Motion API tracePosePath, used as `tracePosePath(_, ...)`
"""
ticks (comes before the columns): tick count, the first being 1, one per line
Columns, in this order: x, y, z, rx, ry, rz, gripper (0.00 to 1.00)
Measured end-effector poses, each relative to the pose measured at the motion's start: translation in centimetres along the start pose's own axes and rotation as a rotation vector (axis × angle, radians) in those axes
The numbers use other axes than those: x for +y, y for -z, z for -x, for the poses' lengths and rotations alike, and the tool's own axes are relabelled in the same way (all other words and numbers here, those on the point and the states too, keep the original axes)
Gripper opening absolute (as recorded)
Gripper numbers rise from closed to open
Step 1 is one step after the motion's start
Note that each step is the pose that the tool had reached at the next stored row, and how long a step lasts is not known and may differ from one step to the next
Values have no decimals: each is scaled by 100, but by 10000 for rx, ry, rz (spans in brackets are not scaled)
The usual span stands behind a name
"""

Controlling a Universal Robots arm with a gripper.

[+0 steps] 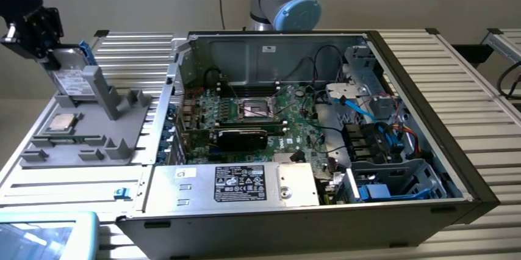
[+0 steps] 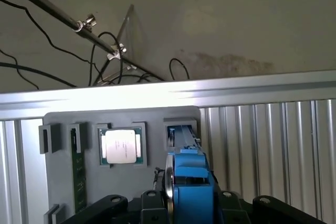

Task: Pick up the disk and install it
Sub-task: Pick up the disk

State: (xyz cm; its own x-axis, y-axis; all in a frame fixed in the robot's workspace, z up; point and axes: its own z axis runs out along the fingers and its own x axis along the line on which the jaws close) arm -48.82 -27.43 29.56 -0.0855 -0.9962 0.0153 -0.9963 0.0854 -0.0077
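Disk (image 1: 72, 80), a flat rectangular silver-grey metal hard drive with a white printed label and blue plastic rails, stands upright on edge at the back of a grey plastic parts fixture (image 1: 114, 110), at the exterior view's left, its lower end at or in a slot of that fixture. The arm's black gripper (image 1: 50, 58) sits over its upper end, and the wrist view has the disk (image 2: 191, 182) edge-on between the jaws, which appear drawn in against its two flat faces at a middling width. The drive looks stiff and dense for its size, with smooth faces that could slip and innards that likely resent a knock; a square hold across the faces near the top edge seems the safest. Beside it on the fixture lie a small square silver processor chip (image 1: 61, 124) and a green memory stick (image 2: 79, 171). Well apart, toward the exterior view's right, an open desktop computer case (image 1: 423, 107) rests on the ribbed aluminium table (image 1: 480, 95).
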Motion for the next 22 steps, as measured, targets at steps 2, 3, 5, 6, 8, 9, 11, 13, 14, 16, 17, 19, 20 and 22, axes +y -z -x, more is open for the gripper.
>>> tracePosePath(2, -1, 67, -1, -2, 0, -32, 37)
tracePosePath(3, -1, 103, -2, -3, -1, -42, 37)
tracePosePath(5, -1, 170, -2, -5, -2, -62, 37)
tracePosePath(6, -2, 209, -3, -6, -1, -71, 37)
tracePosePath(8, -2, 286, -4, -7, -2, -87, 37)
tracePosePath(9, -2, 321, -5, -7, -2, -92, 37)
tracePosePath(11, -3, 386, -6, -8, -2, -98, 37)
tracePosePath(13, -4, 458, -7, -9, -2, -102, 37)
tracePosePath(14, -4, 501, -7, -9, -2, -106, 37)
tracePosePath(16, -6, 591, -9, -10, -3, -111, 37)
tracePosePath(17, -8, 637, -9, -9, -3, -110, 37)
tracePosePath(19, -18, 729, -10, -9, -2, -112, 37)
tracePosePath(20, -25, 774, -10, -9, -2, -110, 37)
tracePosePath(22, -48, 865, -10, -9, -2, -113, 37)
